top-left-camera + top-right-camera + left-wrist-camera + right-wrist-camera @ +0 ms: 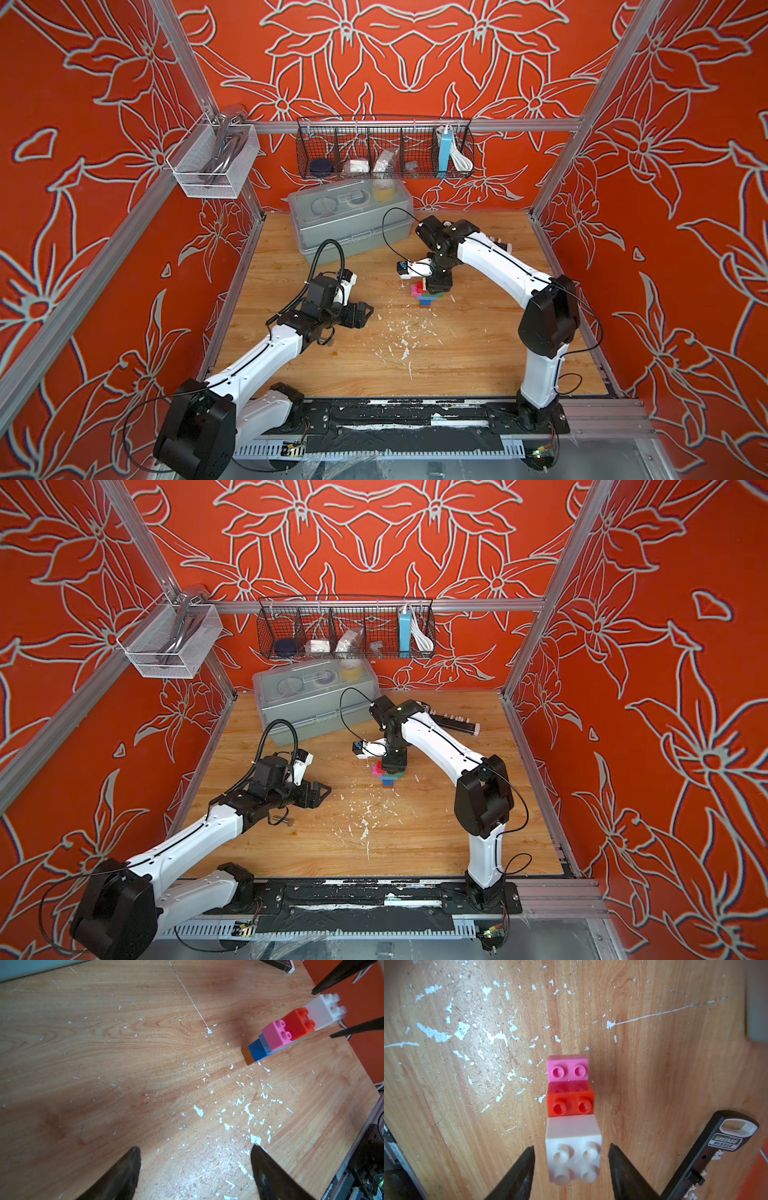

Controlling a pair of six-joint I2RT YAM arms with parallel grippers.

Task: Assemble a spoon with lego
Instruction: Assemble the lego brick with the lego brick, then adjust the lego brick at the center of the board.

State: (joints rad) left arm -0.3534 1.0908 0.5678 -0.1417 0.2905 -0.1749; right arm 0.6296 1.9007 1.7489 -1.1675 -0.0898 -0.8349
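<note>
Nearest you, the left arm (257, 365) reaches in from the near-left corner over the wooden table (478, 357), which fills the floor of the cell. You have a grey lidded box (349, 224) at the far side, left of centre. The right arm (498, 266) bends in from the near right, and a black bar (453, 723) lies beyond it at the far right. Your left gripper (195, 1147) hovers left of the middle, jaws spread wide with nothing between them but bare wood. Your right gripper (571, 1145) points down over the spoon (424, 296), which sits about mid-table. Its jaws stand parted, one on each side of the white brick (573, 1147) with wood showing in both gaps, so it grips nothing. From that white tip the lego steps away through a red brick (571, 1103) and a pink brick (568, 1068). The left wrist view adds light blue, darker blue and a brown end (247, 1056) resting on the wood. White chips (198, 1111) fleck the table on the near side of the spoon.
</note>
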